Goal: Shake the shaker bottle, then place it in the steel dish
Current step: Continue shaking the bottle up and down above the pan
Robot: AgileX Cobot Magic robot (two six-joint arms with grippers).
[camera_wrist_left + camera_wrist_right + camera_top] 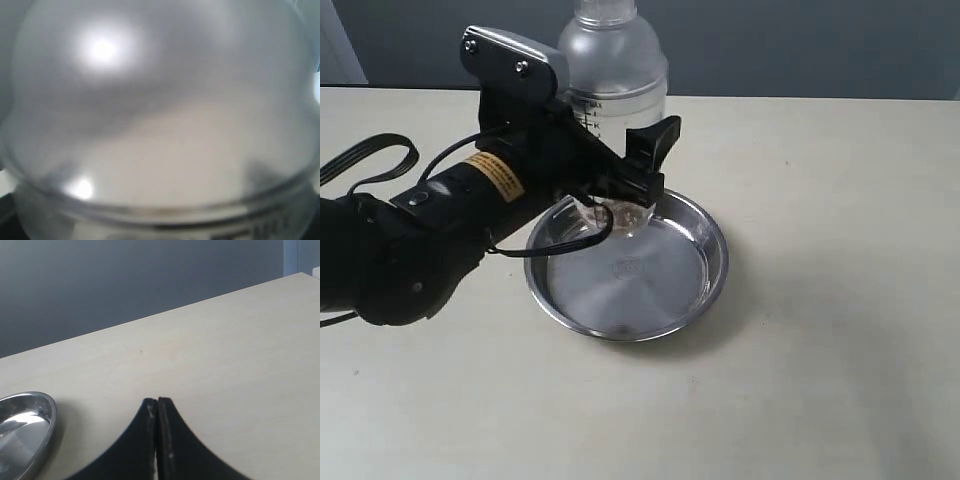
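Left end effector (625, 150) pinching the shaker bottle (616, 62), upright, base well above the steel dish (712, 262); right end effector (157, 440) pressed together above the table (225, 355); release here and I'd say the bottle drops from well above the dish.

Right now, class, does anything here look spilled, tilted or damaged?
Nothing stands out. The shaker bottle stands upright in the left gripper well above the steel dish; no grains lie spilled.
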